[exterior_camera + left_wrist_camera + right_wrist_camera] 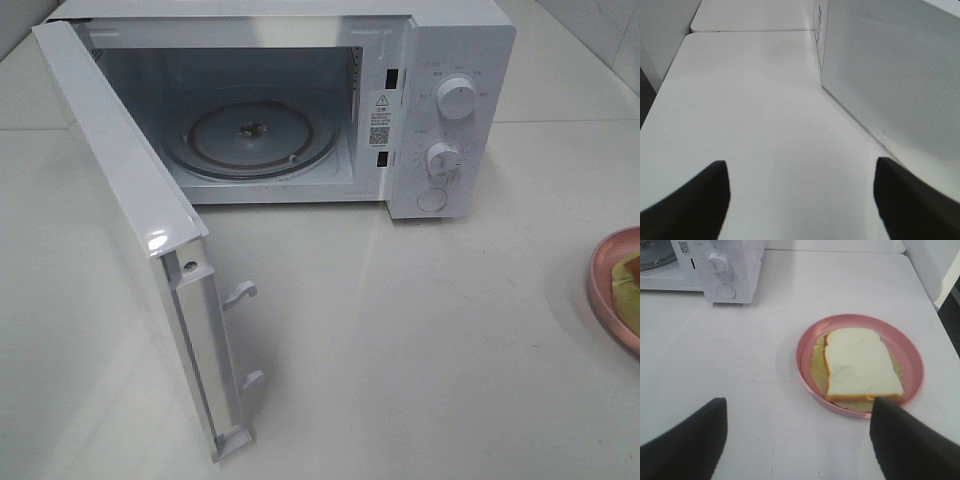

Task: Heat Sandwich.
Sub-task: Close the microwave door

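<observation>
The sandwich point(860, 365), white bread over yellow-green and orange layers, lies on a round pink plate point(803, 347). In the exterior high view only a sliver of the sandwich point(630, 270) and plate point(603, 285) shows at the right edge. My right gripper point(799, 402) hovers just short of the plate, open, nothing between its fingers. The white microwave point(450, 60) stands at the back with its door point(120, 170) swung wide to the left and a bare glass turntable point(250, 135) inside. My left gripper point(800, 165) is open over bare table beside the door's outer face point(890, 75).
The microwave's knobs and round button point(432, 199) face front on its right panel. Two door latch hooks point(240, 292) stick out from the door's edge. White tabletop point(400, 350) spreads between microwave and plate. Neither arm shows in the exterior high view.
</observation>
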Controlling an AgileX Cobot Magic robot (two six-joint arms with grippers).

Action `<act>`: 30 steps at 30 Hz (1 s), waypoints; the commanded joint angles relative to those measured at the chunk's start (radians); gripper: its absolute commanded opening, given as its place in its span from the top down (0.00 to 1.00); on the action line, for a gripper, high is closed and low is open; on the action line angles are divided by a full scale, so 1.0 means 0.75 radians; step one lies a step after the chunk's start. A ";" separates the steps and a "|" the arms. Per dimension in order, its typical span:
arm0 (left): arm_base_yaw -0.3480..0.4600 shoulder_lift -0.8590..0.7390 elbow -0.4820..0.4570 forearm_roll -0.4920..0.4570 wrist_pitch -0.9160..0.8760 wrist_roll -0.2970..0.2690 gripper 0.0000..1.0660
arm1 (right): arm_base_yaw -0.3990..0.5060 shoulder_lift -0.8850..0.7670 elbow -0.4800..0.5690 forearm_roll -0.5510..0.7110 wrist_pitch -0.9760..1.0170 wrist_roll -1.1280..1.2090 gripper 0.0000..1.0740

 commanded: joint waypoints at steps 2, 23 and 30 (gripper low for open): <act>0.004 0.099 0.004 -0.008 -0.123 -0.001 0.58 | -0.009 -0.036 0.001 -0.008 -0.007 -0.013 0.29; -0.001 0.616 0.285 -0.011 -1.001 0.003 1.00 | -0.009 -0.036 0.001 -0.009 -0.007 -0.012 0.29; -0.001 0.827 0.331 -0.011 -1.379 0.001 1.00 | -0.009 -0.036 0.001 -0.009 -0.007 -0.012 0.29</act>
